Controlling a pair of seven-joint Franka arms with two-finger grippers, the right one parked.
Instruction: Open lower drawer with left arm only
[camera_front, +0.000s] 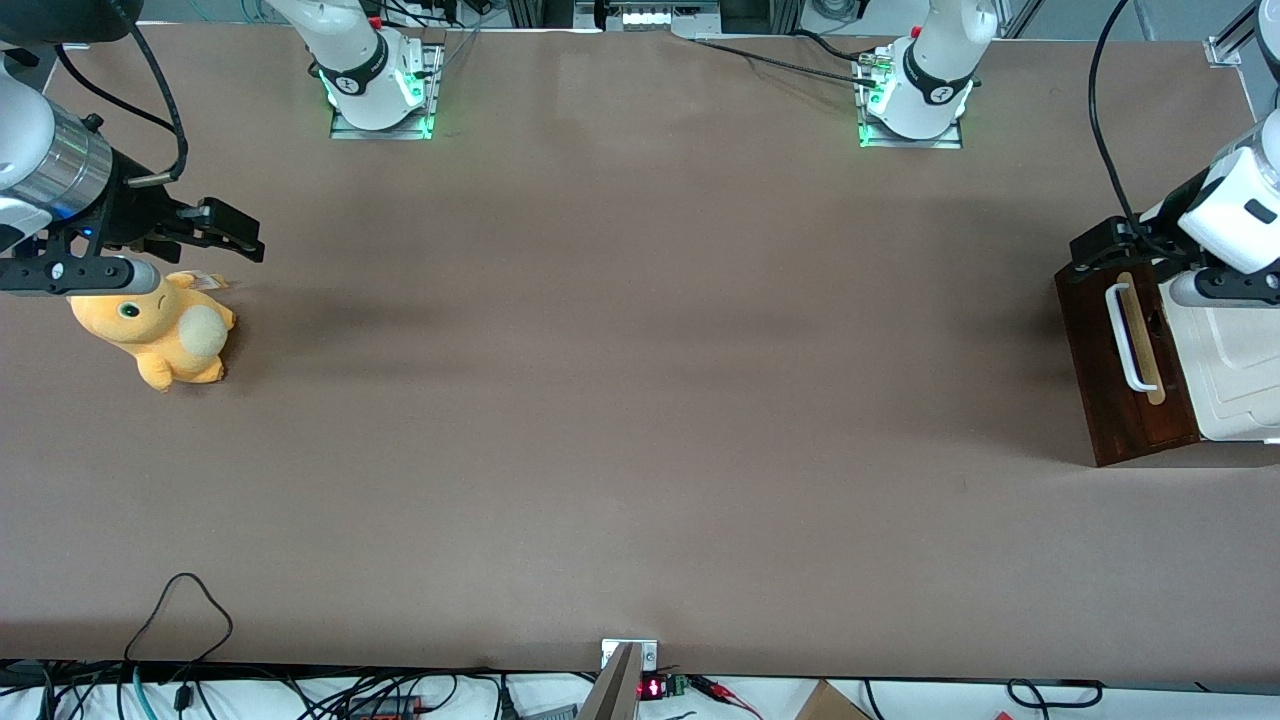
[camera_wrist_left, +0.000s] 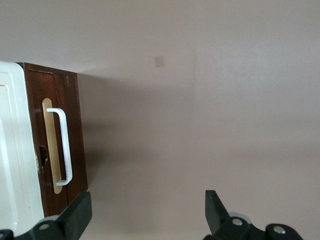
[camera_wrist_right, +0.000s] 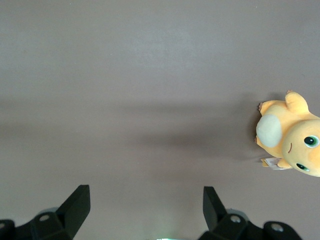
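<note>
The tool (camera_wrist_left: 145, 215), fingers spread wide and empty, is being held above the drawer (camera_front: 1120, 360), apparently so the handle (camera_wrist_left: 62, 147) can be reached.

Wide matte brown table (camera_front: 640, 450) under soft, even light.
Faint shadow bands (camera_front: 560, 335) cross the tabletop; black cables (camera_front: 300, 695) lie tangled along the edge nearest the front camera, one loop (camera_front: 182, 608) reaching onto the brown surface.
</note>
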